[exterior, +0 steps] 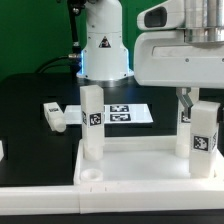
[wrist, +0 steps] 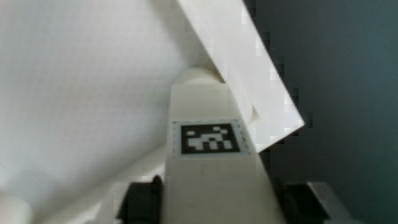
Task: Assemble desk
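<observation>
The desk panel (exterior: 140, 165) lies flat on the black worktop (exterior: 30, 100) at the front of the exterior view, its raised rim running along the near edge and a round corner socket (exterior: 92, 174) showing at its front corner toward the exterior view's left; just behind that socket a white leg (exterior: 92, 122) stands upright on the panel, a black-and-white tag on its side face. A second leg (exterior: 201, 138) stands upright at the panel's corner toward the exterior view's right, also tagged; the end effector (exterior: 186, 100) hangs directly over this leg from the arm's white wrist housing, and its fingers reach down around the leg's top, grasping the leg. In the wrist view the same leg (wrist: 210, 135) fills the centre, its tag facing the camera, with the dark finger pads (wrist: 146, 196) on either side of it and the panel (wrist: 80, 90) beyond. A fourth leg (exterior: 53, 115) lies on its side on the worktop, well apart from the panel, toward the exterior view's left. The marker board (exterior: 128, 113) lies flat on the worktop behind the panel, between the left standing leg and the two on the right as seen from outside; the robot base (exterior: 103, 45) rises behind it.
</observation>
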### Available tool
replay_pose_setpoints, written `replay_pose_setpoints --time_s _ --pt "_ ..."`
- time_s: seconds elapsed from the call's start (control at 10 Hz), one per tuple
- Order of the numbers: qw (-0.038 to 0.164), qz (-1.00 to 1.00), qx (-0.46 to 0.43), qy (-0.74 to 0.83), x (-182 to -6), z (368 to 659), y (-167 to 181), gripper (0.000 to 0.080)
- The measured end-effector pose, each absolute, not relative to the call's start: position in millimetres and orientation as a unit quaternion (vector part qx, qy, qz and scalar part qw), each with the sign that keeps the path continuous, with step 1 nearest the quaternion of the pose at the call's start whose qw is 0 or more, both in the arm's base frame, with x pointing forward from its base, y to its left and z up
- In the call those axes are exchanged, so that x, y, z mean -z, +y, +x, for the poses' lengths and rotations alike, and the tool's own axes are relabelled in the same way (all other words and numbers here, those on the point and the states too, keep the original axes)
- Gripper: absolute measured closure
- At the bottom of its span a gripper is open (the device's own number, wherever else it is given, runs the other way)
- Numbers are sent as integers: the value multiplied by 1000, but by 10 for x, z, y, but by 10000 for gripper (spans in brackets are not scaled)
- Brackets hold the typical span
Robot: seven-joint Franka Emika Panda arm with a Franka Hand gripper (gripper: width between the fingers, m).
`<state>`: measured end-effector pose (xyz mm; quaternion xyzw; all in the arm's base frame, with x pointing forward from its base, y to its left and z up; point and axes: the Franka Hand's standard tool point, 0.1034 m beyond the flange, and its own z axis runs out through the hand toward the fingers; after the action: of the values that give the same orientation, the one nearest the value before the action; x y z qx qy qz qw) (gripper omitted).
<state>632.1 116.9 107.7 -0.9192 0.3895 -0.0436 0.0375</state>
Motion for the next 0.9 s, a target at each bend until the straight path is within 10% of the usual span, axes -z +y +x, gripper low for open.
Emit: replay_pose_setpoints --time_s 0.9 --pt "104 -637 -11 764 -1059 6383 1231 512"
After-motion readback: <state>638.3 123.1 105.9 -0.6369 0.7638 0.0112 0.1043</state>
